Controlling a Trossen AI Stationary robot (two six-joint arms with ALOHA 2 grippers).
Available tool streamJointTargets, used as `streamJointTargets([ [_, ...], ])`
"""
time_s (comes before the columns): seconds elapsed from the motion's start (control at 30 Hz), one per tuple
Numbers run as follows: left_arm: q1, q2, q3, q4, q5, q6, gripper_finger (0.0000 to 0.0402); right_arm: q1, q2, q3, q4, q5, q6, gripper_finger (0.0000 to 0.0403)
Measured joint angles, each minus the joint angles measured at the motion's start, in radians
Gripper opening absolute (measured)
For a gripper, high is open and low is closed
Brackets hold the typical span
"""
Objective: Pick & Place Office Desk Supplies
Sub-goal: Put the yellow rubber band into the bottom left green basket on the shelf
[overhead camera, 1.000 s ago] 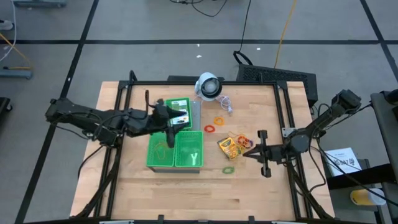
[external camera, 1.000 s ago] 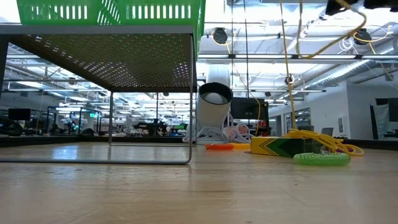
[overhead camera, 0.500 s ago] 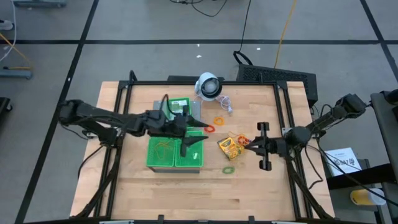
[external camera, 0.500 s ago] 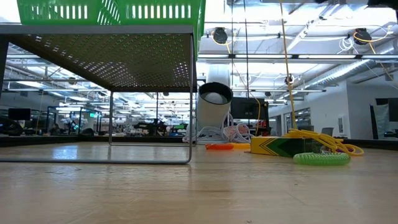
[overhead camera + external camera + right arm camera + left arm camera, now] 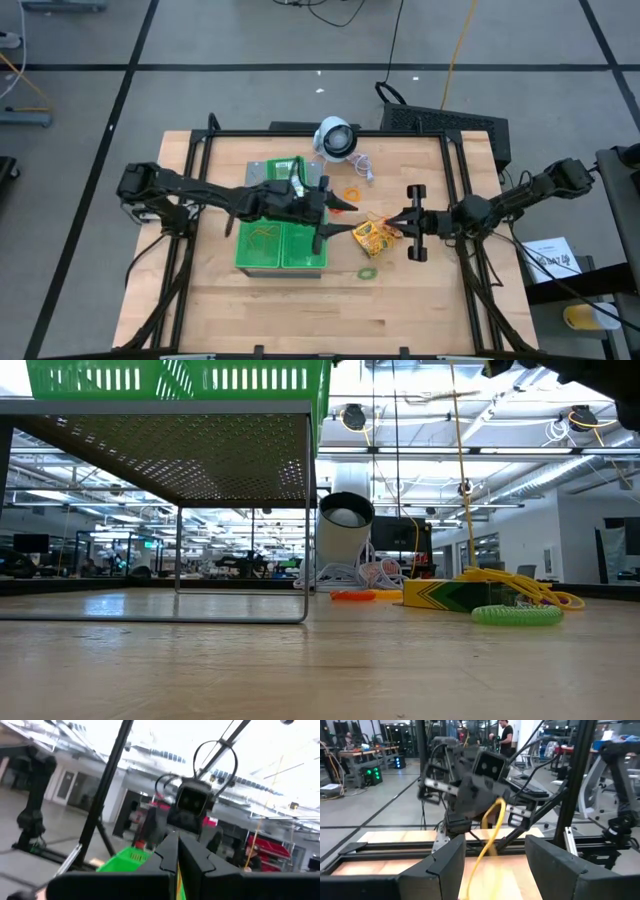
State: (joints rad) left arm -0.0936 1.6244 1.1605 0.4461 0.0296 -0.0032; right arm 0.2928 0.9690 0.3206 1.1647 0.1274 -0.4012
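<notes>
High view: the wooden bench (image 5: 250, 310) carries two green plastic compartment trays (image 5: 281, 245) side by side left of centre. The left gripper (image 5: 345, 218) reaches across above them, its jaws spread apart, tips near a small yellow-and-green crayon box (image 5: 370, 236) lying right of the trays. The right gripper (image 5: 392, 222) faces it from the opposite side with its tips at that box's far edge and its jaws together; a thin tan-yellow rubber band (image 5: 380, 219) lies there, but whether it is clamped cannot be told. A green rubber-band loop (image 5: 369, 272) lies nearer the front edge, an orange loop (image 5: 351, 194) toward the back, near a white round device with a cord (image 5: 336, 139). A tan band lies inside the left tray.

Low view: the crayon box (image 5: 452, 594) lies flat on the bench, tan-yellow bands (image 5: 520, 586) draped over it, the green loop (image 5: 516, 616) in front, the orange loop (image 5: 352, 596) beside the white device (image 5: 345, 542). A tray (image 5: 180, 380) sits raised on a wire stand.

Left wrist view: own jaws apart; the right arm's wrist faces the camera with a tan-yellow strand (image 5: 487, 835) hanging below it.

Right wrist view: own jaws pressed together; a green tray (image 5: 127, 857) shows beyond.
</notes>
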Motion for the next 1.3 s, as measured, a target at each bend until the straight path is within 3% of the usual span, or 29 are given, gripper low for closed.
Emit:
streamJointTargets([
  [0.4,0.005,0.075,0.07,0.002,0.0,0.025,0.0214,-0.077,0.085,0.017,0.114,-0.061,0.074,0.0],
  [0.57,0.01,0.075,0.07,0.003,-0.003,0.029,0.0214,-0.081,0.156,0.103,0.09,-0.13,0.043,0.0],
  [0.73,0.017,0.075,0.07,-0.003,-0.004,0.014,0.0214,-0.083,0.22,0.186,0.019,-0.129,0.004,0.0],
  [1.03,0.016,0.074,0.07,-0.018,-0.003,0.001,0.0211,-0.083,0.21,0.191,0.003,-0.125,-0.012,0.0],
  [1.13,0.016,0.074,0.07,-0.025,-0.003,0.001,0.0189,-0.083,0.201,0.191,-0.015,-0.123,-0.012,0.0],
  [1.3,0.016,0.074,0.07,-0.032,-0.002,-0.001,0.011,-0.082,0.179,0.191,-0.067,-0.077,-0.013,0.0],
])
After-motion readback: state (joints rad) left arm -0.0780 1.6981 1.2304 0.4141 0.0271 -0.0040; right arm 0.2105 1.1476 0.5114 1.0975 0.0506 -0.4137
